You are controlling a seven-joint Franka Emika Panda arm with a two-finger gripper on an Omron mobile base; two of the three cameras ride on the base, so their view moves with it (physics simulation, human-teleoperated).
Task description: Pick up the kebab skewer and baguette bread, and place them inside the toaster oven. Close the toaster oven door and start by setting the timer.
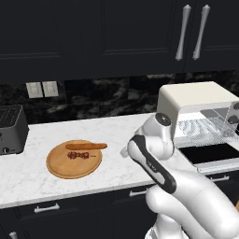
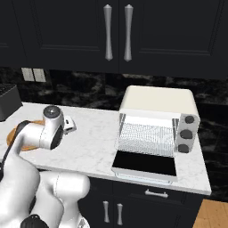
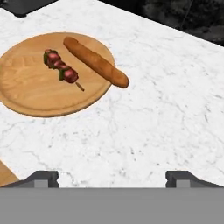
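The gripper point(image 3: 112, 177) is spread wide and holds nothing, poised over bare marble with both foods ahead of it. On the round board point(image 3: 26, 94), the skewer point(image 3: 61, 70) lies near the middle and the bread point(image 3: 96, 62) sits just beside it at about 1 o'clock, one tapered end hanging past the board's rim over the counter point(image 3: 166, 113).

The trouble I would expect is in that closeness. The two lie almost parallel with little room between, so jaws coming down on the skewer could nudge the bread or catch both at once. The skewer is thin and lies flat on the wood, so a grab that lands too high could close on nothing, or pinch a chunk and let the stick swing. The bread is long; held off centre it may droop and knock the oven's frame going in.

The oven point(image 2: 156, 101) stands well apart, toward 3 o'clock from the board, its door point(image 2: 144, 164) already dropped flat and the wire rack point(image 2: 144, 139) showing. That lowered door reaches almost to the counter edge, and a low carry could clip it. A dark slot toaster point(image 1: 10, 128) sits at 9 o'clock from the board, out of the path. Nothing blocks the stretch of counter between.
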